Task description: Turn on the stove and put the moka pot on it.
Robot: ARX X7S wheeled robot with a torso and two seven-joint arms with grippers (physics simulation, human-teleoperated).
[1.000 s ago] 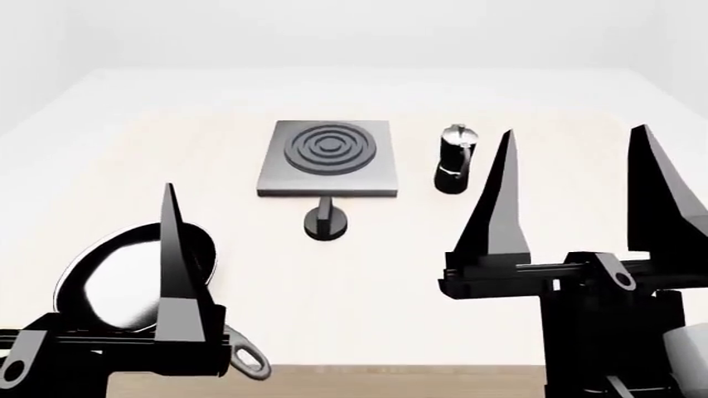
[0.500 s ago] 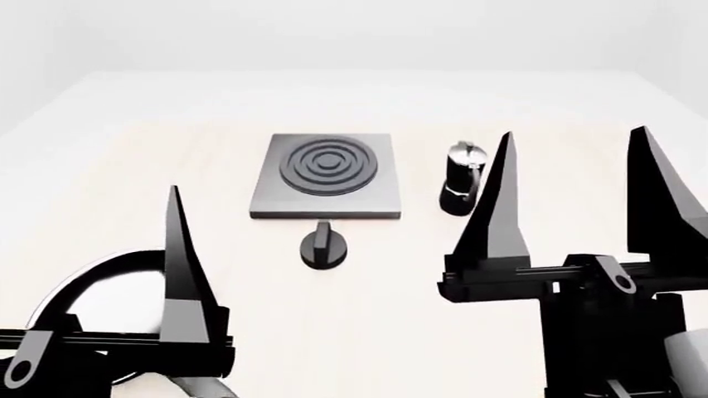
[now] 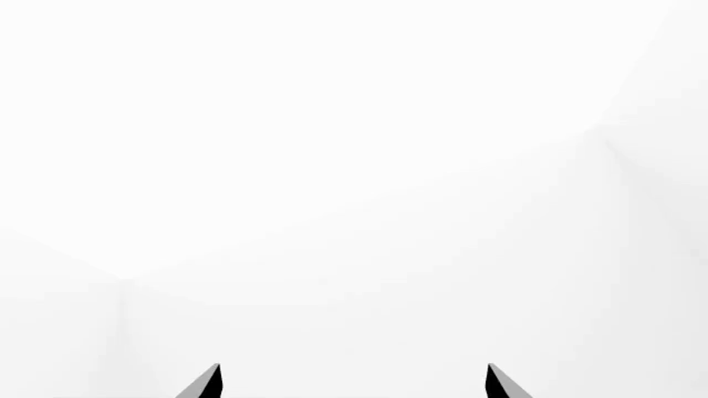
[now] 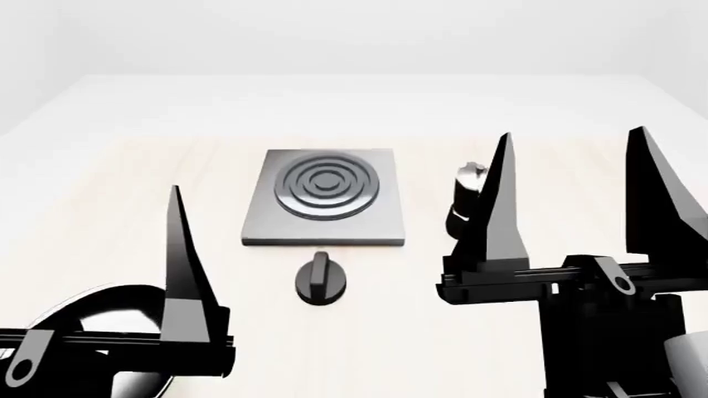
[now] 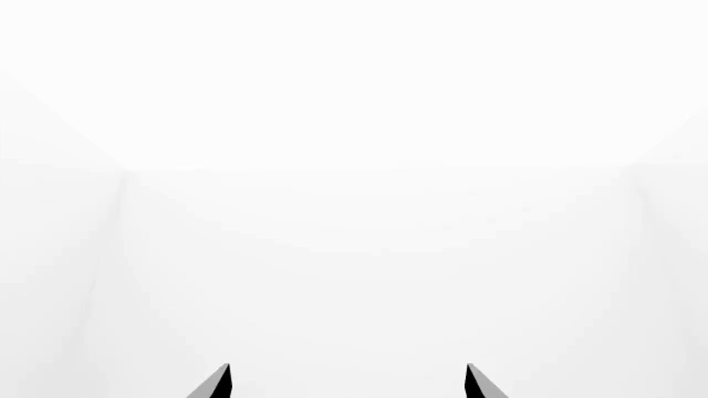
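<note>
The stove, a flat grey slab with a ringed burner, lies mid-table in the head view. Its round black knob sits just in front of it. The moka pot stands upright to the stove's right, partly hidden behind a finger of my right gripper. That gripper is raised at the near right, open and empty. One finger of my left gripper rises at the near left. In the wrist views the left gripper and the right gripper show tips wide apart against blank white.
A black frying pan with a shiny inside lies at the near left, behind my left gripper. Pale tabletop surrounds the stove, with white walls beyond.
In the head view the stove, knob and moka pot have slid lower and look nearer. The pan has dropped toward the bottom left corner. Both grippers keep their place in the view.
</note>
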